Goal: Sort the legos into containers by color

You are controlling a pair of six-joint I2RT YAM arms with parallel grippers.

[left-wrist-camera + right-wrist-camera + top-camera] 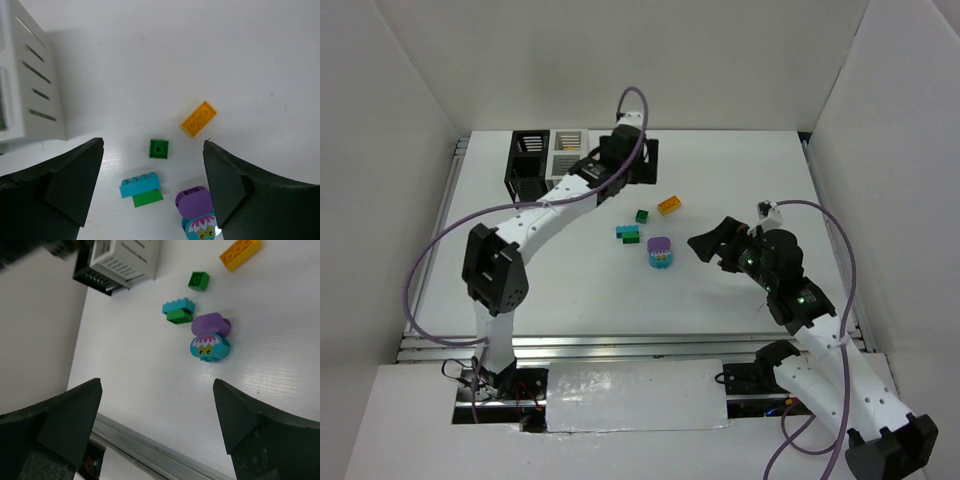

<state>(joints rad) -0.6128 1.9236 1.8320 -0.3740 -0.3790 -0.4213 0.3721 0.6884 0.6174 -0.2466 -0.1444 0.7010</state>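
Top external: black bin [528, 160] and white bin [568, 150] joined side by side at far left of table [740, 300], black one outermost. Small yellow piece inside white bin; black bin's inside too dark to read, so its contents cannot be told. Left gripper [642, 165] just right of white bin, jaw spread hard to judge from this angle. Loose legos mid-table, all outside the bins: orange brick [669, 204], green brick [642, 215], teal brick [628, 233], purple piece [660, 252]. Right gripper [715, 235] near purple piece, on its right, fingers apart with nothing between.

Left wrist: slatted white bin wall [35, 95] at left edge, inside not visible. Left fingers [65, 180] wide apart, holding nothing. On the table beyond: orange brick [199, 119] lying flat and farthest, green brick [159, 148] nearer and apart from it. Teal brick [140, 183] resting on a green plate [149, 198]. Purple piece [195, 201] touching a teal flower-face block [202, 227] at bottom edge.

Right wrist: both bins at top left, white [127, 257] over black [92, 277], seen from the side, contents hidden. Right fingers [55, 425] spread wide, gripping nothing. Same legos on table between bins and fingers: orange at top edge, then green, teal on green plate, purple with flower-face block nearest.
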